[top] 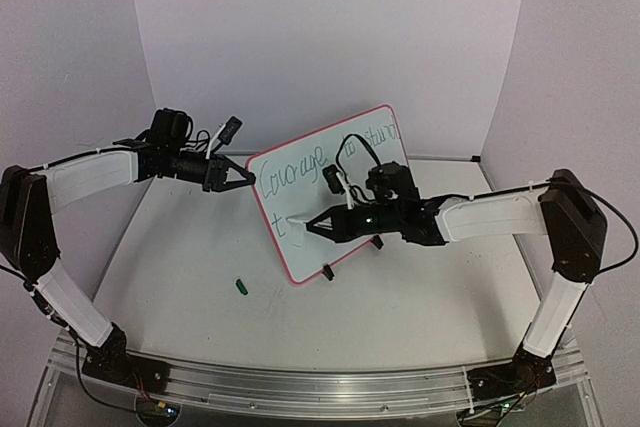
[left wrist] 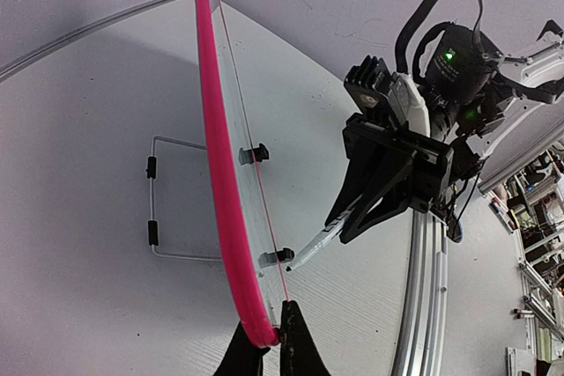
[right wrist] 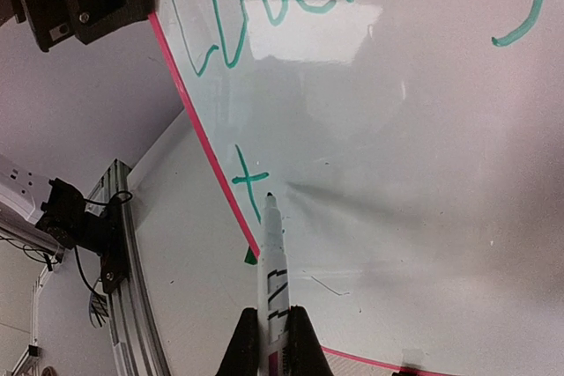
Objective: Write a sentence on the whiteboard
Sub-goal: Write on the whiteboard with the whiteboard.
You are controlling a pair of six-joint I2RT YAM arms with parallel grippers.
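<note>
- Nearest: the ribbed aluminium rail [top: 300, 382] carrying both arm bases at the edge of the white table [top: 180, 277].
- A small dark-green piece [top: 241, 287], probably the pen's cap, lies loose on the table in front of the board, well apart from both grippers.
- The small white whiteboard [top: 345, 197], with rounded corners and a thin pink frame, stands mid-table between the arms. It leans back on a thin wire stand [left wrist: 176, 200], with its two black clip feet on the lower edge.
- Right gripper [right wrist: 271, 328]: jaws clamped on a white-barrelled marker [right wrist: 271, 261] with black print, its dark tip pointing at the board's lower left.
- The tip sits just beside a lone green "t" [right wrist: 249, 180]. I cannot tell whether it touches the surface.
- The green cursive sentence [top: 300, 167] reads "Courage to stand" on the upper line, and only that "t" on the second line.
- Left gripper [left wrist: 269, 341]: jaws pinched on the pink frame at the board's left edge, steadying it.
- Farthest: plain pale walls.
- Step in hand, as I judge it: writing the last word, so the task is well past halfway.
- The next move calls for light contact right of the "t", then small curved strokes running rightward, while the left grip holds firm so the propped board does not rock.
</note>
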